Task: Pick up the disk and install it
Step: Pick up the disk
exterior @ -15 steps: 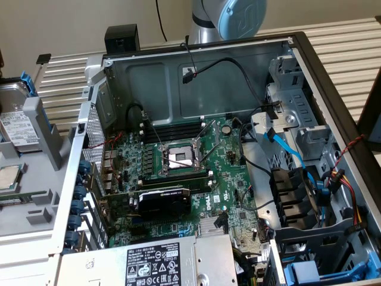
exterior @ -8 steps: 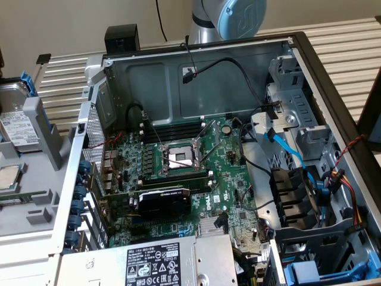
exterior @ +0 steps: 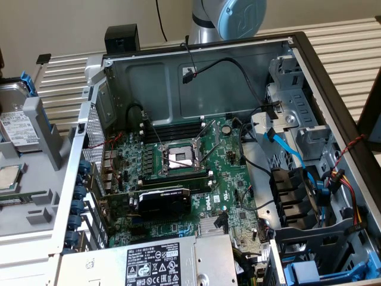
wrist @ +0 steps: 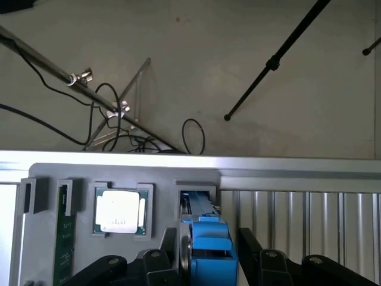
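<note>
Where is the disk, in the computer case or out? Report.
Out. The disk stands on edge in a slot of the grey holder, outside the open computer case.

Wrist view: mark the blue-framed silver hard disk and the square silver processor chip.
blue-framed silver hard disk [wrist: 208, 239], wrist view, blue carrier's edge.
square silver processor chip [wrist: 119, 212], wrist view, centre of its lid.
</note>
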`<action>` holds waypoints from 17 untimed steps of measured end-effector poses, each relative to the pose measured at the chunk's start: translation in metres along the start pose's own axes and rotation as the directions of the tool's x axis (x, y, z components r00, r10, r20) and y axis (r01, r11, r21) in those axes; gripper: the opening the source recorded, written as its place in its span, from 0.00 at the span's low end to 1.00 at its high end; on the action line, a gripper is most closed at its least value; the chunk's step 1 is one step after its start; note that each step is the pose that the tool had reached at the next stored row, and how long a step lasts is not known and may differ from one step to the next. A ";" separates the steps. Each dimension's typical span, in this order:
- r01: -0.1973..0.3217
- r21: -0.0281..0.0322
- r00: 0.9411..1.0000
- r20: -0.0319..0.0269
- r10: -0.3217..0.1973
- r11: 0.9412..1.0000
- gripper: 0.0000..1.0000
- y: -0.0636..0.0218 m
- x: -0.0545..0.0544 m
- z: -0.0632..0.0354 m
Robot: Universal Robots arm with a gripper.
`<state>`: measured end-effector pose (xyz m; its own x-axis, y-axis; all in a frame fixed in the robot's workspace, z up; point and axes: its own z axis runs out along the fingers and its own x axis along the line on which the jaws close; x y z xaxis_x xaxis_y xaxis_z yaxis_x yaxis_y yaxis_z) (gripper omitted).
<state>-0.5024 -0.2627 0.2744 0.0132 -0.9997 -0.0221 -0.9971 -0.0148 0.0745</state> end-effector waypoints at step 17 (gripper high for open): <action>0.000 0.002 1.000 0.000 0.000 1.000 0.38 0.0001 0.003 -0.0001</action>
<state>-0.5025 -0.2655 0.2745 0.0132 -0.9997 -0.0221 -0.9973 -0.0148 0.0725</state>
